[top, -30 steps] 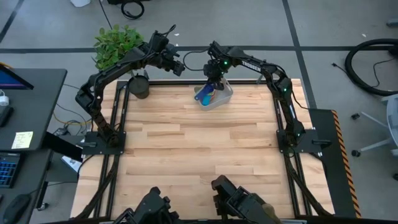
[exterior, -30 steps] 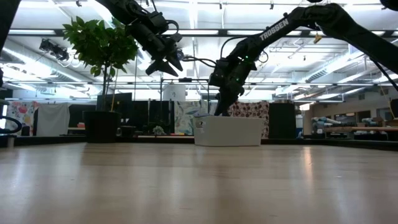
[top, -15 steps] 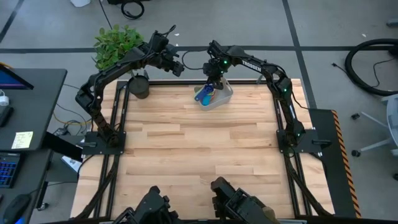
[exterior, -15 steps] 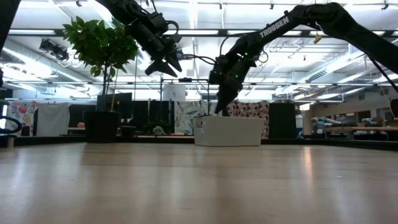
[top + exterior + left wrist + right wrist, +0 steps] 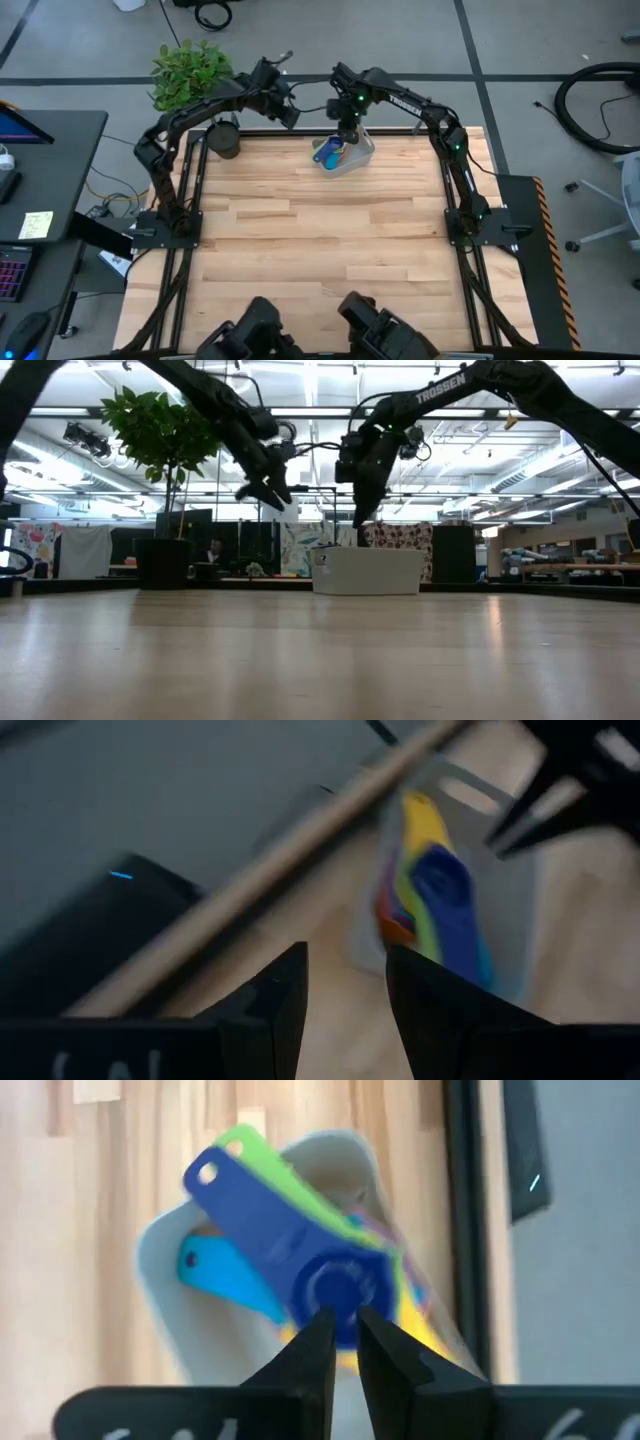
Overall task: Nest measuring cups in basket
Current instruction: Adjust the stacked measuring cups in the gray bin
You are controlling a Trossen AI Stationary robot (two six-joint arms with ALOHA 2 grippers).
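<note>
The pale basket [image 5: 354, 166] stands near the table's far edge, right of middle. In it the measuring cups [image 5: 328, 150] lie nested and tilted. The blue one [image 5: 290, 1250] is on top, with light blue, green, yellow and orange showing beneath it. The handles point over the basket's left rim. My right gripper [image 5: 347, 131] hangs straight above the basket [image 5: 368, 570], clear of it, with a narrow gap between its fingers and nothing in them. My left gripper [image 5: 291, 112] is in the air left of the basket, open and empty. It points toward the cups [image 5: 445, 900].
A dark round pot [image 5: 225, 140] with a leafy plant [image 5: 190, 65] stands at the table's far left corner, left of my left gripper. The wooden tabletop [image 5: 320, 240] stretches bare toward the near edge. In the low view a person sits in the room far behind the table.
My right gripper has risen straight up out of the basket and now hangs clear above its rim, while the nested cups stay lying in the basket. My left gripper has come down somewhat and shifted slightly toward the basket.
</note>
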